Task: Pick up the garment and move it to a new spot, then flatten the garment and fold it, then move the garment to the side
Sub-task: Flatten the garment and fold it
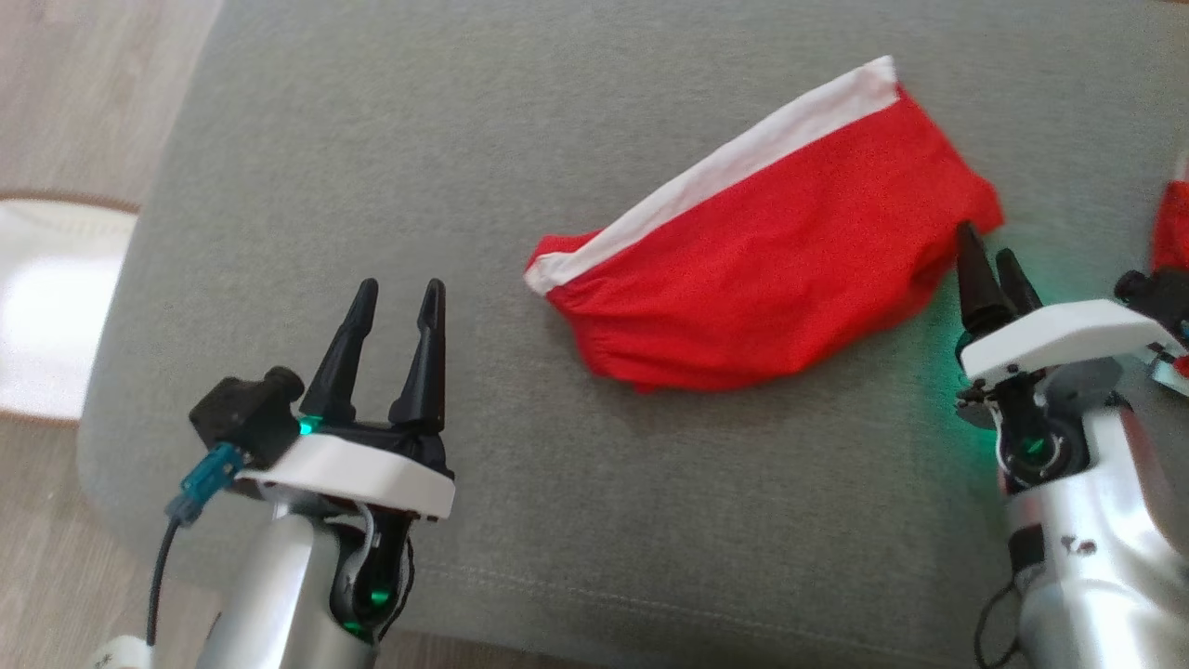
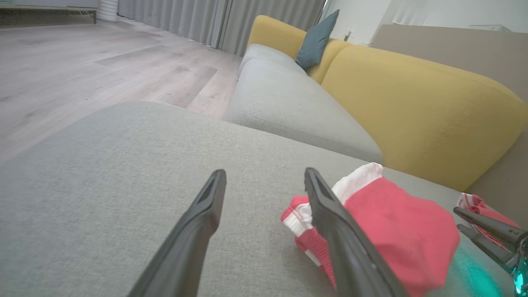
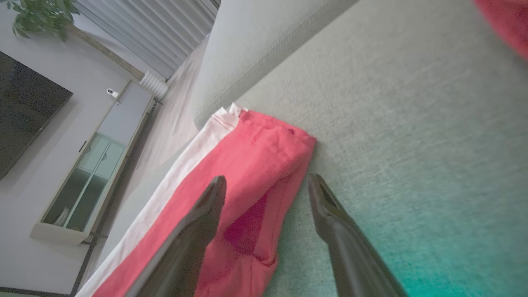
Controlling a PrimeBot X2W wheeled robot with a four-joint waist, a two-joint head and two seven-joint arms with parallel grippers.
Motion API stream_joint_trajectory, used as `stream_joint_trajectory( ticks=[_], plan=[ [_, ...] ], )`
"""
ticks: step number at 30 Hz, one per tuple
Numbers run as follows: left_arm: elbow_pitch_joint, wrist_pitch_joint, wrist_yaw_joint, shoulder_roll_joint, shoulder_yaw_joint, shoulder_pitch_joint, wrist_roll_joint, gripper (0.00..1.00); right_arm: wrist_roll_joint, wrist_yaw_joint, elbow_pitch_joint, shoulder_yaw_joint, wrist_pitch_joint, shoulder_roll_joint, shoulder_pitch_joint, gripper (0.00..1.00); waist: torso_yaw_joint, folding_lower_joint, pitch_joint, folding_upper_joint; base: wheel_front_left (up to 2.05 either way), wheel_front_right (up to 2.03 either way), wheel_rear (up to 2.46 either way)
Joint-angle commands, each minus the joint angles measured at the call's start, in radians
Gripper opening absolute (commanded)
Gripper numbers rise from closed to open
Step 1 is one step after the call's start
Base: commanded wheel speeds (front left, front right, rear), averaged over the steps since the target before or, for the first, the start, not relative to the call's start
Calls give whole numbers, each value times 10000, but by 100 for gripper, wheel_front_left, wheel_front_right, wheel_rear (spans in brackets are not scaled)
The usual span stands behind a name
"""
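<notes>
The garment (image 1: 771, 260) is bright red with a white band along one edge, on a plain grey sofa cushion (image 1: 650, 520), beyond which the backrest (image 2: 412, 107) is mustard yellow and the throw pillow (image 2: 315, 39) dusty teal.

We count one red garment (image 1: 771, 269), one grey cushion (image 1: 372, 139), a left gripper (image 1: 401, 286) and a right gripper (image 1: 985, 242), plus what may be a second red cloth (image 1: 1172, 228), half-seen.

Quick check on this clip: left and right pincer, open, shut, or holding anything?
Left pincer: open, empty, above the grey cushion.
Right pincer: open, empty, at the red garment edge.
</notes>
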State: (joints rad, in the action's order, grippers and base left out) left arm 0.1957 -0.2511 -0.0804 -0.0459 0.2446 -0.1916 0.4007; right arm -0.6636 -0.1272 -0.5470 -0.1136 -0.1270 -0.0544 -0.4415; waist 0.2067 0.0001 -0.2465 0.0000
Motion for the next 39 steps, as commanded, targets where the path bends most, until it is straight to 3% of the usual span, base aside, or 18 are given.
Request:
stream_joint_trajectory(
  ticks=[1,10,22,23,24,25,39],
  plan=[
    [-311,-107,-18,-44,-287,-353,102,100,-66,-35,-99,-11,-145,40,-525,100,365,-1,-232,0,0,0,0],
    [-308,-107,49,-44,-187,-386,275,100,836,-35,-2713,-1275,-536,40,-2054,100,849,-1,-371,0,0,0,0],
    [-329,-107,121,-43,-17,-594,473,100,1979,-35,-4723,-1603,-679,41,-3518,100,1136,-1,-567,0,0,0,0],
    [-329,-107,121,-43,-11,-612,481,100,2066,-35,-4848,-1647,-644,41,-3610,87,1152,-1,-578,0,0,0,0],
    [-326,-107,121,-43,-8,-624,485,100,2126,-35,-4969,-1684,-611,41,-3698,32,1164,-1,-580,0,0,0,0],
    [-318,-107,126,-43,-15,-630,486,100,2199,-35,-5133,-1738,-435,41,-3860,0,1165,-1,-571,0,0,0,0],
    [-277,-107,180,-43,-111,-416,326,100,1366,-35,-4931,-1728,1331,41,-3575,0,423,-1,13,0,0,0,0]
  ],
)
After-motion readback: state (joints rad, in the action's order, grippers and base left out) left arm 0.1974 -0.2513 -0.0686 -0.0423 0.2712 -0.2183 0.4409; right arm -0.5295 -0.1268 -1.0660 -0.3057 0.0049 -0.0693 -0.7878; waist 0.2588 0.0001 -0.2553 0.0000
